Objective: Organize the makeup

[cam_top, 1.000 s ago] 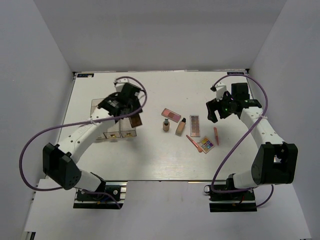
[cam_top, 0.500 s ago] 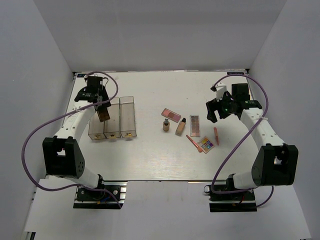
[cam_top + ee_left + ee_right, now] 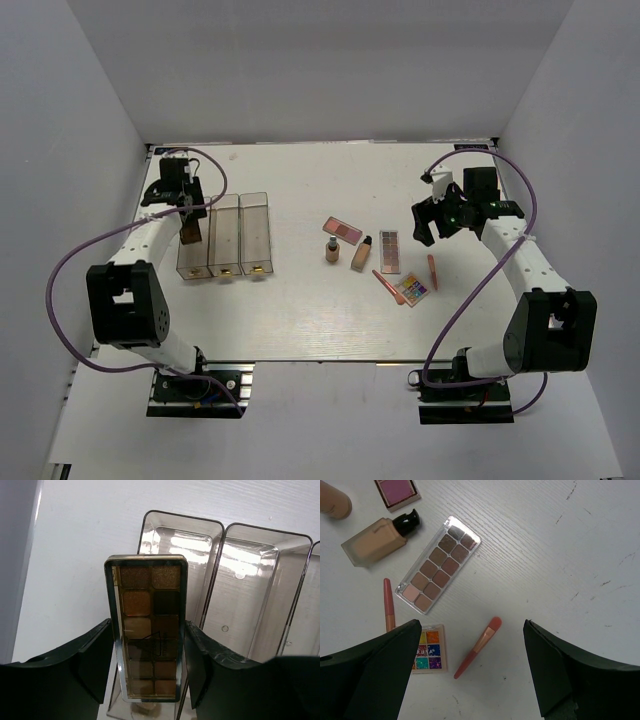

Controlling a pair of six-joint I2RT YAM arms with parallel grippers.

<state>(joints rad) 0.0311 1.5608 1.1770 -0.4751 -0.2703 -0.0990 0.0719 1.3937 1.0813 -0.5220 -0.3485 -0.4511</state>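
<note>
Left wrist view shows the left gripper clamped on the brown eyeshadow palette, the end compartment just beyond its jaws; released off-centre, it could snag the rim, while the right gripper has its jaws apart.

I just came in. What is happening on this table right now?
Two robot arms are sorting makeup into a clear three-compartment box. The left gripper is shut on a brown eyeshadow palette and holds it over the box's leftmost compartment, not yet released. The right gripper hangs open above the other makeup lying loose on the table: a pink palette, two foundation bottles, a second brown palette, a multicolour palette and two pink-red brushes.
</note>
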